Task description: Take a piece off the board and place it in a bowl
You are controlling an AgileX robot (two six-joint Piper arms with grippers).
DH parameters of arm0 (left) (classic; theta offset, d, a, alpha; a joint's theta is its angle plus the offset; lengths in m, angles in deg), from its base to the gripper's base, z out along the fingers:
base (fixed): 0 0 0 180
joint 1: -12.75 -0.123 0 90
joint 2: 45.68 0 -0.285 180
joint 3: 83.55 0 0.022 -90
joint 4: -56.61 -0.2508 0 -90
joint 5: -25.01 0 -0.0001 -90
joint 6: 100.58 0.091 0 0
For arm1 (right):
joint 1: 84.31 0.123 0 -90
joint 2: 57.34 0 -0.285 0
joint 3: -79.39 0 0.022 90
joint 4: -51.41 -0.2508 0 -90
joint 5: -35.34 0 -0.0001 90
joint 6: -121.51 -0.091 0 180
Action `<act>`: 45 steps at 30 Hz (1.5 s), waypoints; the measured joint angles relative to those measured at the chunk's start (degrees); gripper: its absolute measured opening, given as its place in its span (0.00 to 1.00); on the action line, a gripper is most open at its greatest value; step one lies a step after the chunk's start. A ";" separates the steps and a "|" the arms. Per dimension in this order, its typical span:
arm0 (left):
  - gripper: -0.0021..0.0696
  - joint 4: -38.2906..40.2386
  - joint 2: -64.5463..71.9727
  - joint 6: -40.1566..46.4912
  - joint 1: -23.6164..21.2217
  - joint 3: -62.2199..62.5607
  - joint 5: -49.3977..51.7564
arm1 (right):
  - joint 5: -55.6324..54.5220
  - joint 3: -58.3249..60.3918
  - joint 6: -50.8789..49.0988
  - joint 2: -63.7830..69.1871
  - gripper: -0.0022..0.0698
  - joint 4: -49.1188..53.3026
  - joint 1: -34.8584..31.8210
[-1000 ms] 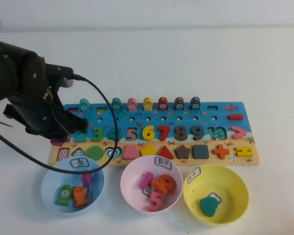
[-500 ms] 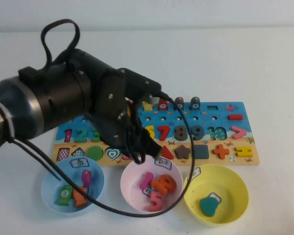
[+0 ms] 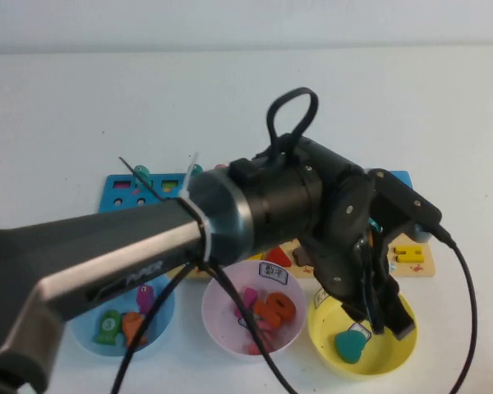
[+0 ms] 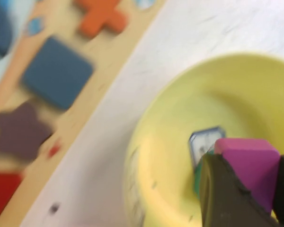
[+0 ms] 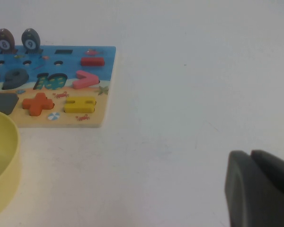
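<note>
My left gripper (image 3: pixel 386 316) reaches across the table and hangs over the yellow bowl (image 3: pixel 398 355) at the front right. In the left wrist view the left gripper (image 4: pixel 248 182) is shut on the magenta-pink piece (image 4: pixel 251 163), held above the yellow bowl (image 4: pixel 165 151). A teal piece (image 3: pixel 351 345) with a white label lies in that bowl. The board (image 3: pixel 115 193) lies behind the bowls, mostly hidden by the arm; its right end shows in the right wrist view (image 5: pixel 106 85). My right gripper (image 5: pixel 251 189) is shut and empty over bare table, right of the board.
A pink bowl (image 3: pixel 218 328) with digit pieces stands in the front middle. A light-blue bowl (image 3: pixel 160 324) with fish pieces stands at the front left. The left arm's black cable loops over the bowls. White table lies right of the board.
My left arm has swung from the board's left end across to the right and now holds the magenta piece over the yellow bowl. The right gripper has not visibly moved.
</note>
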State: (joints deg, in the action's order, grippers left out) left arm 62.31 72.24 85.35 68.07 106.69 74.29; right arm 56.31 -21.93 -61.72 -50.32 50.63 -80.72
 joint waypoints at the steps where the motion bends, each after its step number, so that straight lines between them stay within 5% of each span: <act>1: 0.29 0.41 1.00 0.63 0.32 0.70 0.00 | 0.00 0.00 0.00 0.00 0.01 0.00 0.00; 5: 0.30 1.04 4.71 2.79 0.74 2.12 0.54 | 0.00 0.00 0.00 0.00 0.01 0.00 0.00; 10: 0.52 -1.69 5.53 0.56 0.63 2.12 0.06 | 0.00 0.00 0.00 0.00 0.01 0.00 0.00; 14: 0.58 -4.33 4.84 -2.46 0.13 2.27 -0.83 | 0.00 0.00 0.00 0.00 0.01 0.00 0.00; 17: 0.51 -5.05 2.36 -3.40 -0.62 -0.16 -4.25 | 0.00 0.00 0.00 0.00 0.01 0.00 0.00; 22: 0.15 -5.70 -7.25 -3.74 -1.66 -11.64 -18.11 | 0.00 0.00 0.00 0.00 0.01 0.00 0.00; 25: 0.06 -7.78 -15.02 -3.74 -1.66 -19.89 -27.57 | 0.00 0.00 0.00 0.00 0.01 0.00 0.00; 34: 0.03 -11.37 -38.57 -3.74 -5.99 -37.31 -42.91 | 0.00 0.00 0.00 0.00 0.01 0.00 0.00; 45: 0.03 -11.77 -45.75 -3.74 -7.21 -48.67 -38.00 | 0.00 0.00 0.00 0.00 0.01 0.00 0.00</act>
State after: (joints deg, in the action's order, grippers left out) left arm 50.54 26.49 81.62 60.87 58.02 36.28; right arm 56.31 -21.93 -61.72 -50.32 50.63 -80.72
